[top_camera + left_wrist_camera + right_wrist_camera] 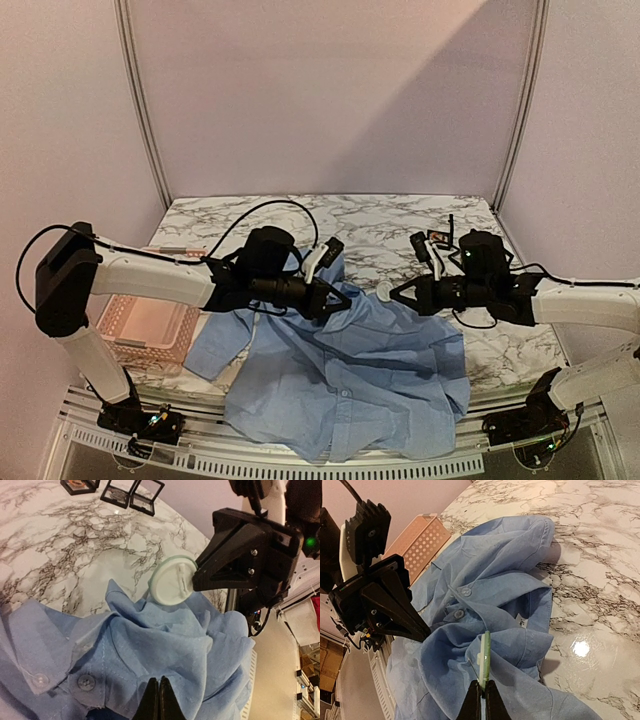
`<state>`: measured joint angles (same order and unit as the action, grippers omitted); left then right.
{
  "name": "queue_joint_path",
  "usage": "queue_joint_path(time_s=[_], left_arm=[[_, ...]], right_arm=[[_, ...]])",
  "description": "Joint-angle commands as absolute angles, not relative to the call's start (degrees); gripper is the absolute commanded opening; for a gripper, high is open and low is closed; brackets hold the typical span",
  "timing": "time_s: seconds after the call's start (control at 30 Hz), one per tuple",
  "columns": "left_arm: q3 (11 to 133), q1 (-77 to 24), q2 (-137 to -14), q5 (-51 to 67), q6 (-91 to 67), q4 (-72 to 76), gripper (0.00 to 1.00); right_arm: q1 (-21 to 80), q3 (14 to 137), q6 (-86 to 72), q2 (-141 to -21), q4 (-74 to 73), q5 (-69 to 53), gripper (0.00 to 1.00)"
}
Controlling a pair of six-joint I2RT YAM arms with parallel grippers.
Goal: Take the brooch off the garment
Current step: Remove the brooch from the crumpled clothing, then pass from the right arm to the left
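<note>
1. The right fingers (475, 705) are clamped on the rim of the round brooch (484, 652). It is a white disc with a pale green edge, held on edge just above the light blue, wrinkled, button-front collared shirt (340, 370).
2. The brooch's lower edge touches a raised fold at the shirt's far side. Its back carries a small pin and faces the left arm. I cannot tell whether the pin still passes through the cloth.
3. The left fingers (152, 702) are pressed together, tips down against the shirt's fabric beside two clear round buttons (86, 682). I cannot tell whether a fold is pinched between them.
4. The shirt lies crumpled on a white, grey-veined marble-patterned bench (400, 215), and its lower part reaches over the near edge.
5. A pink perforated plastic basket (140, 335) sits just beside the shirt's left sleeve.
6. Small black square-framed cases (118, 493) lie beyond the shirt, well apart from it.
7. Behind the shirt, plain pale lilac wall panels (330, 100) stand between slanting metal posts (145, 110).
</note>
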<state>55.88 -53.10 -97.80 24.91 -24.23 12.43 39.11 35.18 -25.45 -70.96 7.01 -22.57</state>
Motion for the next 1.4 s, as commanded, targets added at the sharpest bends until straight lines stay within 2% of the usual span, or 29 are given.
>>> queue_joint_path(time_s=[0.0,0.37,0.43,0.47,0.5,0.53,0.67,0.8,0.97,1.17,1.37], left_arm=[[56.4,-53.2,-98.7,22.5,-24.8,11.5,0.00],[53.8,-50.6,-95.5,14.6,-27.2,11.9,0.02],[52.7,-50.2,-93.8,11.4,-27.5,11.7,0.18],[51.9,-50.1,-92.4,9.1,-27.5,11.7,0.30],[51.0,-50.0,-90.7,5.6,-27.4,11.7,0.50],[49.9,-49.9,-88.6,2.7,-26.9,11.6,0.60],[45.8,-49.9,-78.9,-8.5,-24.3,10.8,0.79],[45.7,-49.6,-71.3,-10.0,-21.1,5.8,0.93],[54.0,-49.4,-69.3,0.9,-19.4,-9.1,0.94],[60.7,-49.4,-72.9,32.9,-14.6,-14.2,0.93],[61.8,-49.4,-76.3,41.4,-9.7,-15.3,0.89]], right_arm=[[39.5,36.7,-24.5,-69.2,3.6,-19.1,0.00],[39.5,36.0,-26.4,-66.2,1.1,-10.7,0.00],[39.5,35.6,-26.9,-65.0,1.7,-10.8,0.00],[39.5,35.5,-27.2,-64.1,2.0,-11.3,0.00],[39.5,35.5,-27.4,-63.5,2.3,-12.0,0.00],[39.5,35.7,-27.6,-62.8,2.7,-13.2,0.00],[39.5,37.1,-27.9,-60.5,4.3,-21.2,0.00],[39.6,39.8,-27.9,-60.4,4.6,-29.1,0.00],[39.8,43.9,-27.8,-62.4,4.0,-36.3,0.00],[41.3,49.6,-27.1,-67.1,3.0,-42.8,0.00],[44.9,52.7,-26.6,-72.8,4.9,-44.7,0.00]])
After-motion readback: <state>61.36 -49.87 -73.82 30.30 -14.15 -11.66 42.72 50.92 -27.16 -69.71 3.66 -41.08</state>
